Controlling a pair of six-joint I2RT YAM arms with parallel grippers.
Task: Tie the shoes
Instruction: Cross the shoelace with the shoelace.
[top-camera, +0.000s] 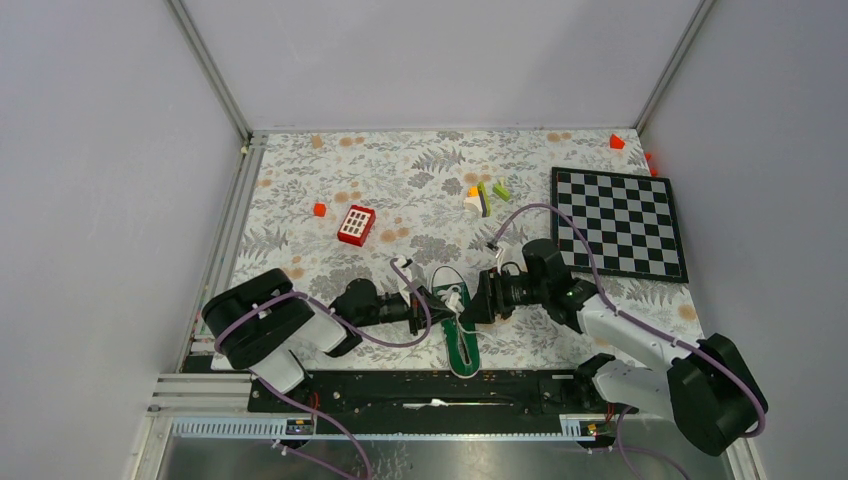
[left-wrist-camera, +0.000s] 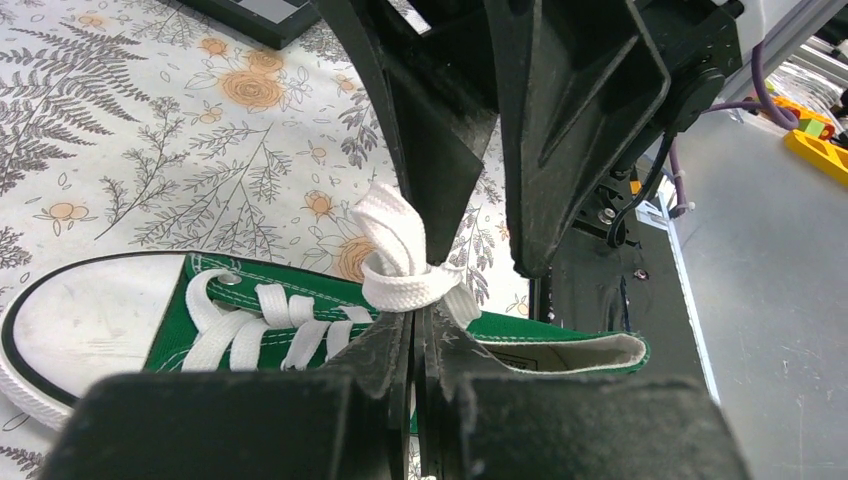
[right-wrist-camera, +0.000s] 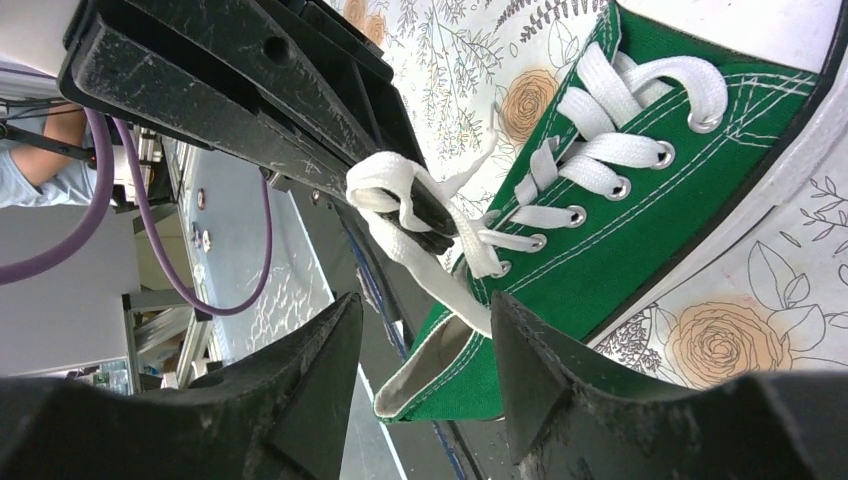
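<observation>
Top external: green sneaker (top-camera: 462, 340) on floral tabletop (top-camera: 400, 190), near edge, between the two grippers, toe away from the arm bases.
Left gripper (left-wrist-camera: 415, 325): fully closed, pinching a fold of white lace (left-wrist-camera: 395, 245) just above the top eyelets.
Right gripper (right-wrist-camera: 425, 315): jaws well apart, nothing between them; faces the left gripper across the shoe's throat, close to the pinched loop.
Lace state: one wrap round the base of the loop; no finished bow visible; free strand trailing toward the heel opening.
Step (judged): forming the bow, first loop held.
Next move (judged): pinch the free strand with the right gripper, carry it round the loop; firm left grip needed, else loop collapses.
</observation>
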